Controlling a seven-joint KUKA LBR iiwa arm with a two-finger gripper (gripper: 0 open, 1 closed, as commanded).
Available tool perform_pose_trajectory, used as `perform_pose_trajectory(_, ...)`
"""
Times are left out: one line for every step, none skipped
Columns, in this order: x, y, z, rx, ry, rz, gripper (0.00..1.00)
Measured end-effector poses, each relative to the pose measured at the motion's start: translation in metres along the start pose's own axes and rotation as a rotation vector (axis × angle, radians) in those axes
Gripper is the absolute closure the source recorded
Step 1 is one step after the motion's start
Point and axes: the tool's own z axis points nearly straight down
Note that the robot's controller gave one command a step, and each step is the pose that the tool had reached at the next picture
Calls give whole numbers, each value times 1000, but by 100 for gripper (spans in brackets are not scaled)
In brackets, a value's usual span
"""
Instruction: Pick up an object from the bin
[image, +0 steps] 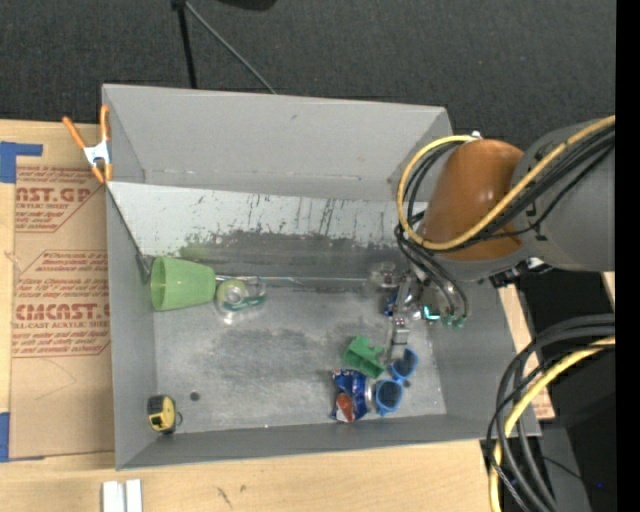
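The jaws are hanging low toward the bin's (250, 150) 4 o'clock side; I cannot tell whether they are apart or together. Just at their 6 o'clock a green block (362, 355), a blue piece (396, 384) and a crushed can (347, 396) are lying clustered. A green cup (182, 283) is lying at 9 o'clock. Nothing is looking picked yet: grasping and lifting are remaining.

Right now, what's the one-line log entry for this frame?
claw: above lower-right cluster | nearest: small green block, blue plastic rings | pick: not yet done
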Motion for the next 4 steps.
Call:
perform_pose_trajectory(39, -16, 62, 0, 0, -3, 0)
perform_pose_trajectory(36, -15, 58, 1, -7, -6, 100)
perform_pose_trajectory(36, -15, 58, 1, -6, -6, 0)
perform_pose_trajectory(71, 45, 57, 0, -15, -142, 0)
